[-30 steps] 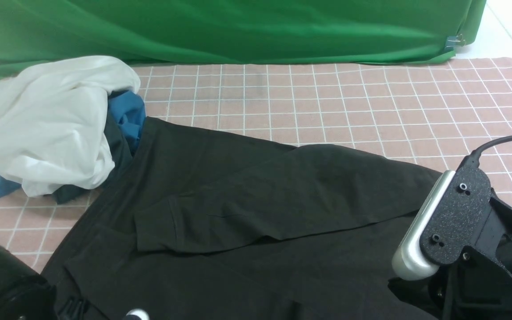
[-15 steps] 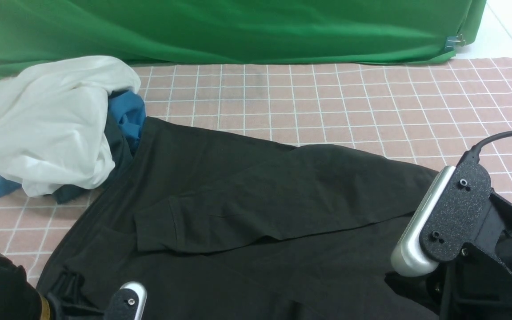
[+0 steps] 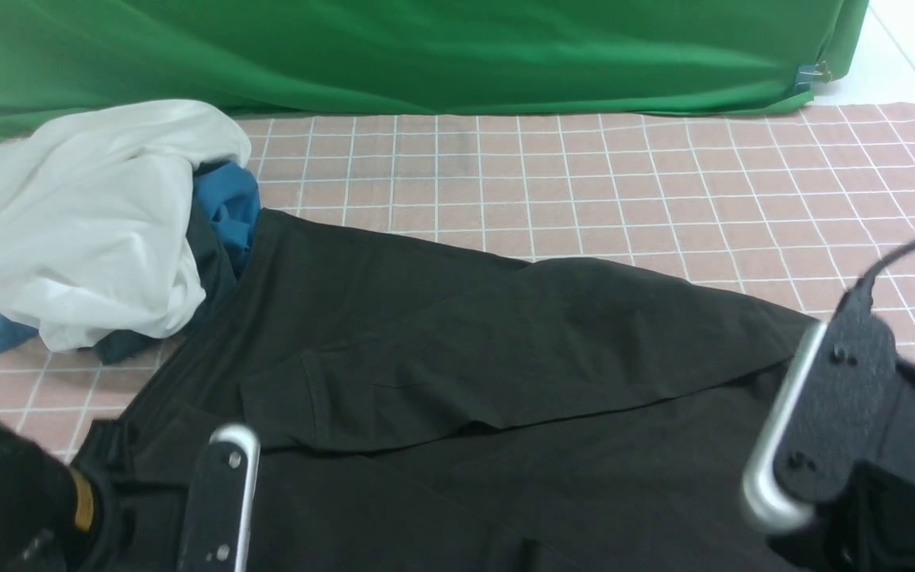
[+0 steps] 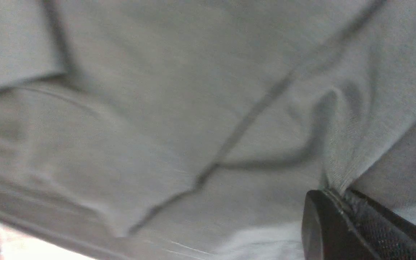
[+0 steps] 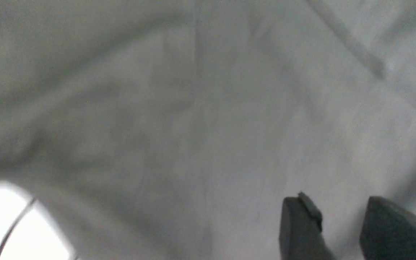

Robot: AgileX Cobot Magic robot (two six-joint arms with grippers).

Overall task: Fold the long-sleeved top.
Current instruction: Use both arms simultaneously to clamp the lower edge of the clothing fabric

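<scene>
The left arm (image 3: 5, 508) comes in low at the near left, and its wrist camera bracket (image 3: 219, 496) stands almost upright. The left gripper (image 4: 332, 196) has its jaws pressed together, and a ridge of the long-sleeved top (image 4: 179, 108) is pinched between them. The right arm (image 3: 870, 413) is at the near right, with the wrist bent downward. The right gripper (image 5: 341, 231) has its two fingers (image 5: 298, 227) apart, with a clear gap between them and nothing in it. This view is blurred.

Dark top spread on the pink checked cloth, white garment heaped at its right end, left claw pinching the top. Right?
No: the front view shows the white garment heaped at the left end of the long-sleeved top. The pink checked cloth and the pinching left claw are as stated.
</scene>
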